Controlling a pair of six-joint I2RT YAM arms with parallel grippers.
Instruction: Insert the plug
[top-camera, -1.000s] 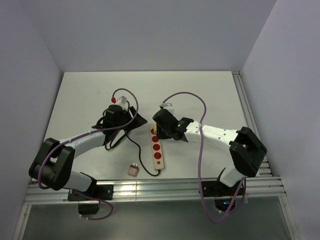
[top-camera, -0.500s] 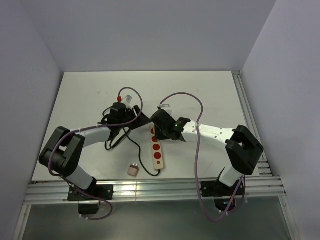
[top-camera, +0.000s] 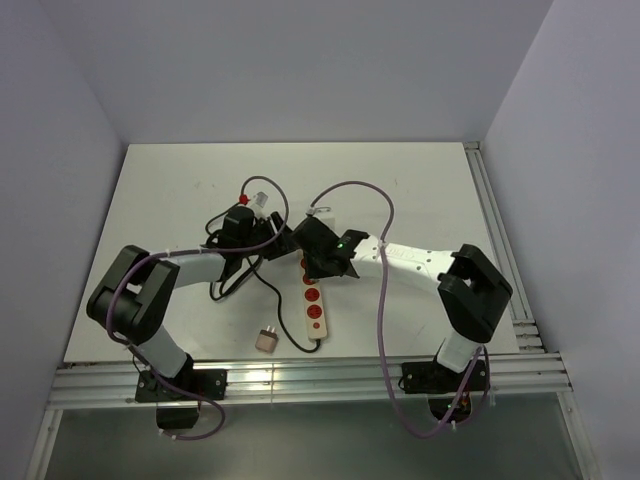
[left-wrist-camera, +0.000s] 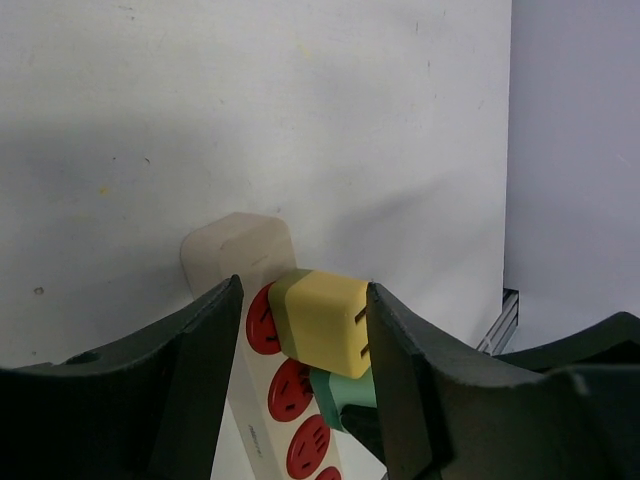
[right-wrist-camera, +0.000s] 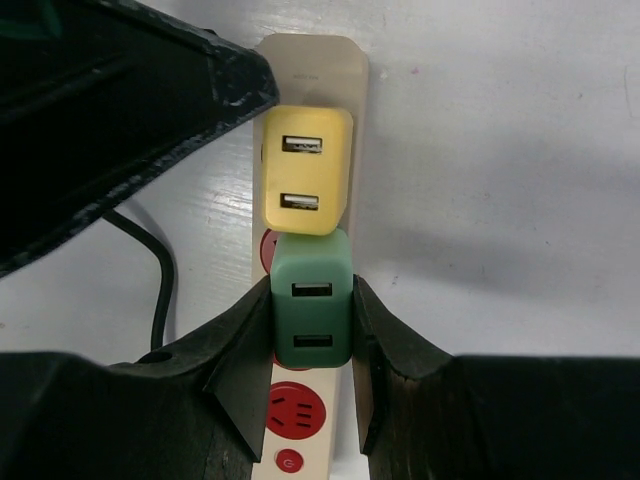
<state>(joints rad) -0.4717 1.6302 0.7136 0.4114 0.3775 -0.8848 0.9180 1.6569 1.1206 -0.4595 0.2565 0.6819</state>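
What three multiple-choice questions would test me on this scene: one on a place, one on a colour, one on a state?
1. The loose beige adapter lies: A in a socket; B on the table left of the power strip; C in a gripper.
2. The strip's sockets are: A red; B blue; C black.
3. The right gripper is: A wide open; B shut on nothing; C shut on the green charger.
B: it sits alone beside the strip. A: red discs show. C: its fingers press the charger's sides.
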